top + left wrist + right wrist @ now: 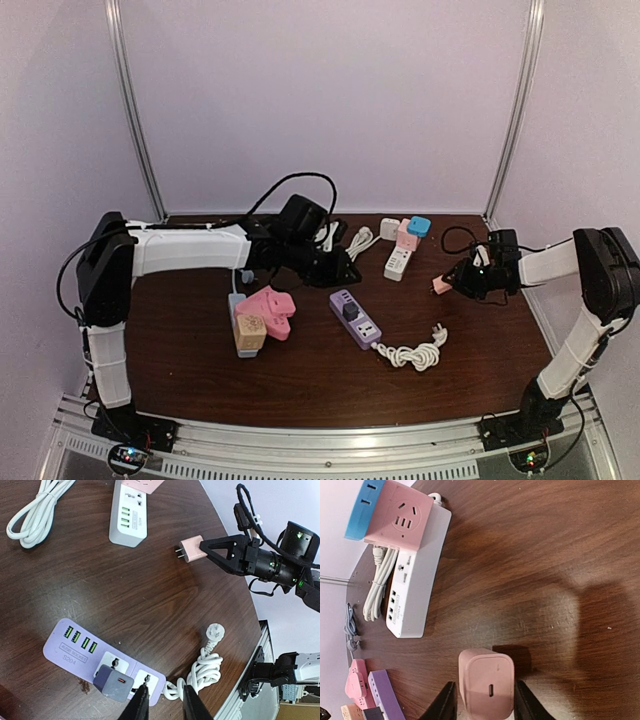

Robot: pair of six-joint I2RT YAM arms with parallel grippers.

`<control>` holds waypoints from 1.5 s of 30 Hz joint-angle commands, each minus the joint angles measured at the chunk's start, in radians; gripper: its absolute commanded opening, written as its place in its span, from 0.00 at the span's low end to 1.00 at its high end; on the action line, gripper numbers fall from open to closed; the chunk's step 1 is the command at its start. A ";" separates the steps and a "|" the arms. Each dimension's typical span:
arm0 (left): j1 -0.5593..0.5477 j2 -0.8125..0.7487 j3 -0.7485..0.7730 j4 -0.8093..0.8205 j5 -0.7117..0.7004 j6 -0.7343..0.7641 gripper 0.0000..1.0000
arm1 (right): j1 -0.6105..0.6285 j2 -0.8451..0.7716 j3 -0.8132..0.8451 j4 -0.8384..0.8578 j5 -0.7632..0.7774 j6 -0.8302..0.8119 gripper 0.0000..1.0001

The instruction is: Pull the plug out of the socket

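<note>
The pink plug [486,682] was loose between the fingers of the right gripper [486,703], clear of every socket, on the right side of the table [125,590]. The left gripper [164,705] hung with its fingers slightly apart over the purple power strip [75,645], beside a grey plug [114,682].

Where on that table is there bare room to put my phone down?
The near band of table, in front of the purple power strip and white coiled cable, is bare. So is the patch between that strip, the white power strip and the right claw. The back edge is crowded.
</note>
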 commanded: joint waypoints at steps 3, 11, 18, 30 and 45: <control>-0.005 -0.040 -0.011 0.001 -0.023 0.020 0.26 | -0.010 -0.019 0.024 -0.102 0.064 -0.044 0.53; 0.009 -0.064 -0.029 -0.014 -0.050 0.026 0.30 | 0.036 -0.118 0.076 -0.275 0.204 -0.113 0.73; 0.049 -0.092 -0.085 0.001 -0.040 0.022 0.31 | 0.209 -0.225 0.128 -0.387 0.333 -0.160 0.78; 0.138 -0.089 -0.183 0.173 0.069 -0.048 0.24 | 0.639 -0.125 0.321 -0.515 0.474 -0.208 0.69; 0.149 0.094 -0.116 0.303 0.115 -0.105 0.11 | 0.843 0.109 0.535 -0.611 0.566 -0.258 0.66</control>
